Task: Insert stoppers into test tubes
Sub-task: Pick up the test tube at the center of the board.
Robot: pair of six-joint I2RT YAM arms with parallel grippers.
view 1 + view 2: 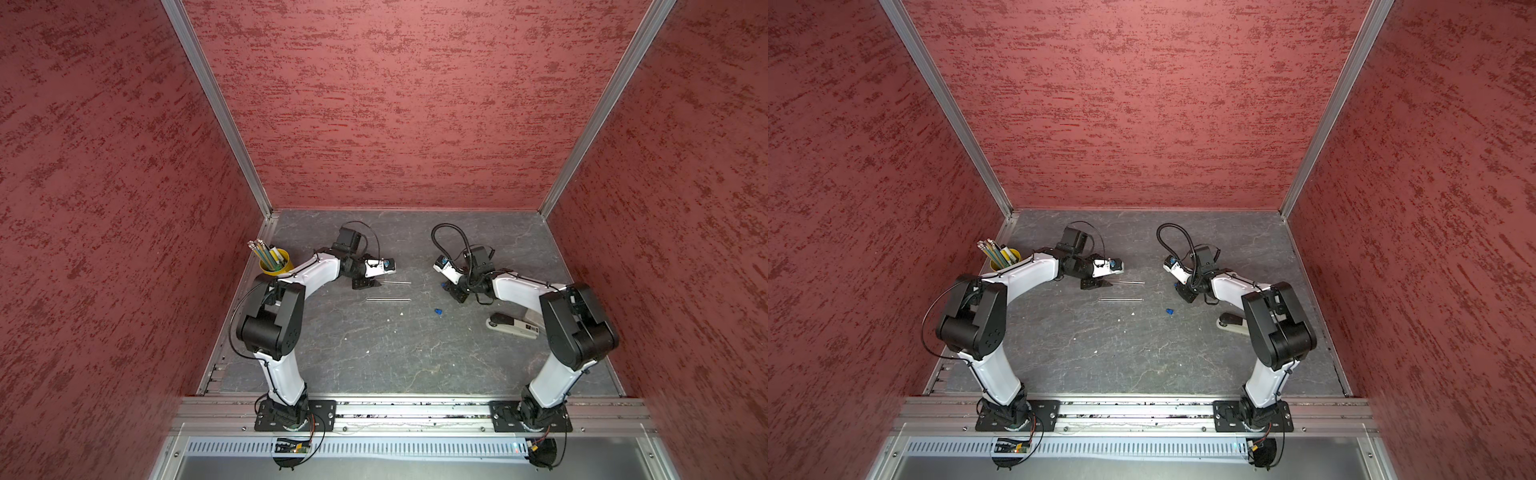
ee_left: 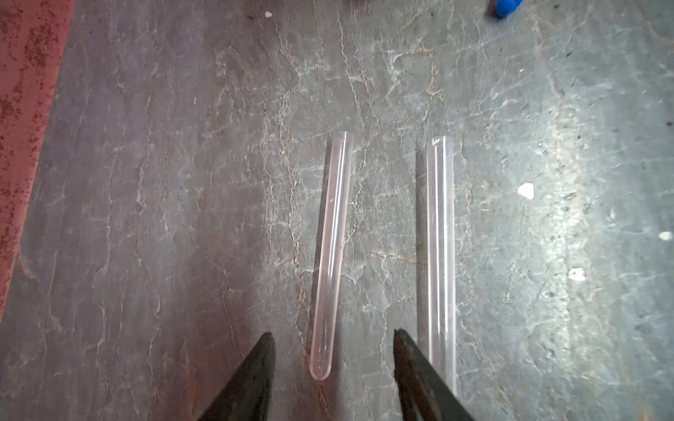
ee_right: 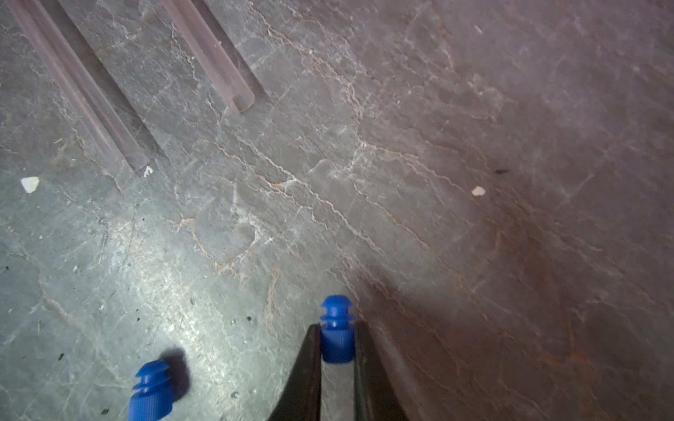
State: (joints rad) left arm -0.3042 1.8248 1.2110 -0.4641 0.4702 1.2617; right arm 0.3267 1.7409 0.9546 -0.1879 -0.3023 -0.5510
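Observation:
Two clear test tubes lie side by side on the grey floor, the farther tube (image 1: 397, 282) (image 1: 1130, 282) and the nearer tube (image 1: 388, 299) (image 1: 1121, 299). My left gripper (image 1: 376, 284) (image 2: 333, 333) is open, its jaws on either side of the rounded end of the farther tube (image 2: 332, 255) with a gap on each side. The nearer tube (image 2: 440, 255) runs just outside one finger. My right gripper (image 1: 446, 286) (image 3: 338, 325) is shut on a blue stopper (image 3: 337, 346), ribbed end poking out. A second stopper (image 1: 437, 311) (image 3: 151, 386) lies loose on the floor.
A yellow cup of pencils (image 1: 276, 264) stands at the left wall behind the left arm. A stapler (image 1: 513, 326) lies beside the right arm. Small white specks (image 2: 526, 190) dot the floor. Red walls close in three sides.

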